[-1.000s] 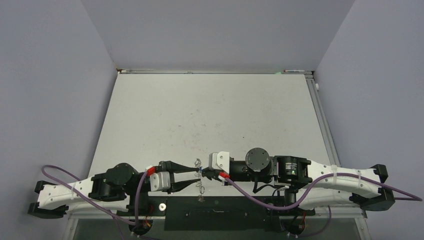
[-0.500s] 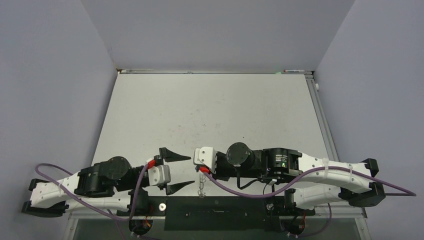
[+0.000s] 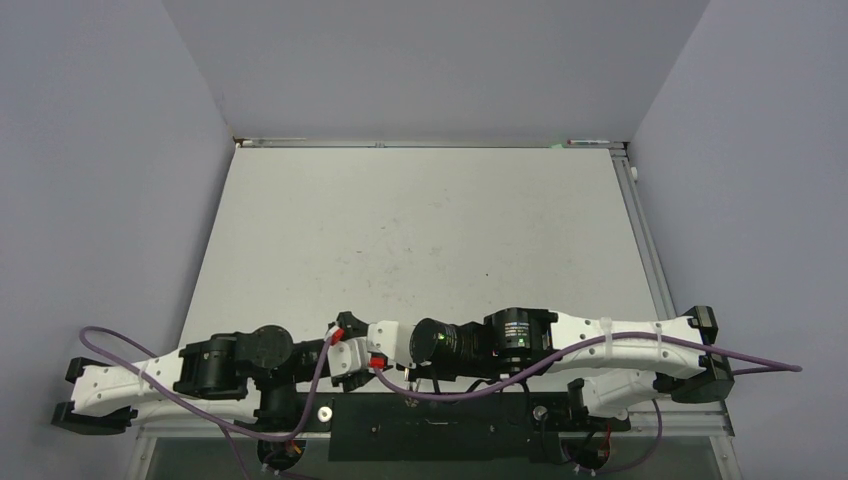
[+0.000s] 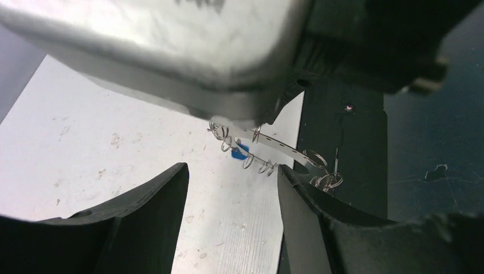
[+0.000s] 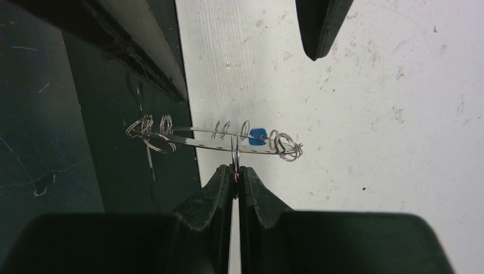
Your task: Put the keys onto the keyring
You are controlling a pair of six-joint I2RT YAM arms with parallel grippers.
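The right gripper has its jaws pressed together on a thin wire loop, apparently part of the fringe of the flat grey metal keyring, which sits edge-on just beyond their tips. A small blue key rides on that ring. The left gripper stands with jaws spread around nothing, the keyring just ahead of their tips.

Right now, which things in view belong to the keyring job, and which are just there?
Belongs to the job: keyring, held edge-on by the shut right gripper; blue key beside its rim; open left gripper. No dark key visible.
Just there: purple cables; black base plate; table.
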